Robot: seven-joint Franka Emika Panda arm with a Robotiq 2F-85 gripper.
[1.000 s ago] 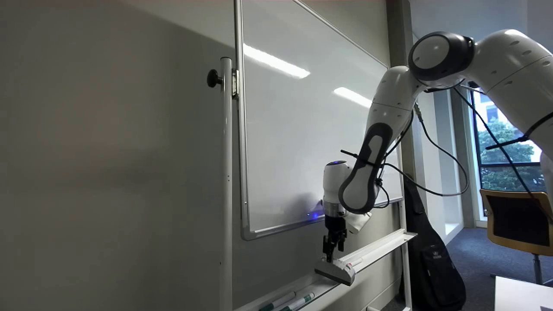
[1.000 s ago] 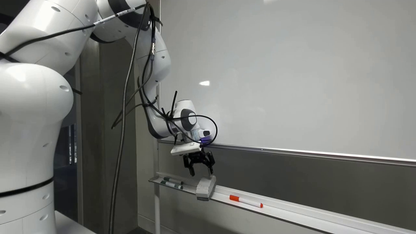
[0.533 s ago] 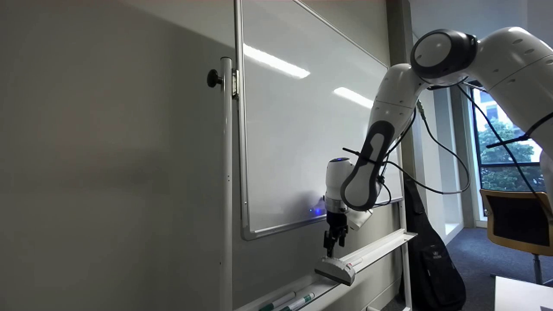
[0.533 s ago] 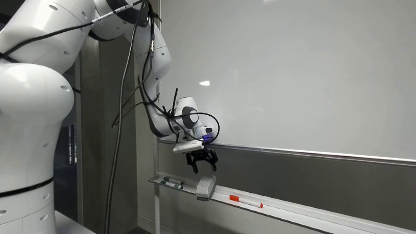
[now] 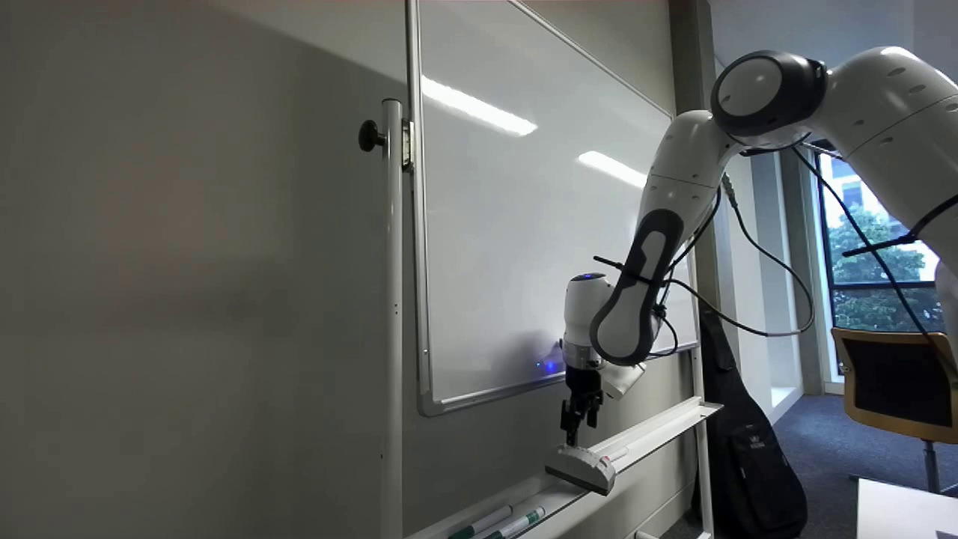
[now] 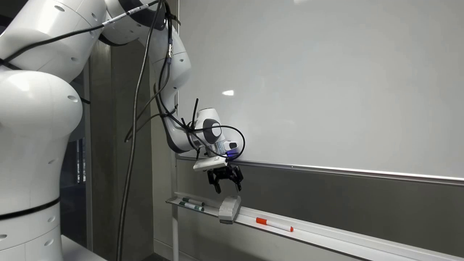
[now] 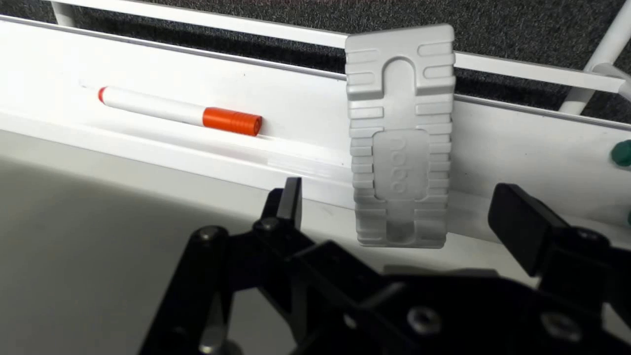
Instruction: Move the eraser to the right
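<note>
Wrist view: looking down on eraser (image 7: 402, 143), laid crosswise on tray (image 7: 305, 113) w/ one end past edge, prob. to offer long sides for gripping, w/ red marker (image 7: 181, 111) approx. 9 o'clock. Hovering in an exterior view w/ gripper (image 6: 228, 190) at eraser's 12 o'clock, w/ fingers (image 7: 522, 227) parted & holding nothing, prob. to straddle it; unclear if yet to be moved right.

Glare streaks on whiteboard (image 5: 516, 224), bright window (image 5: 861, 269), shadowed wall (image 5: 224, 299)
</note>
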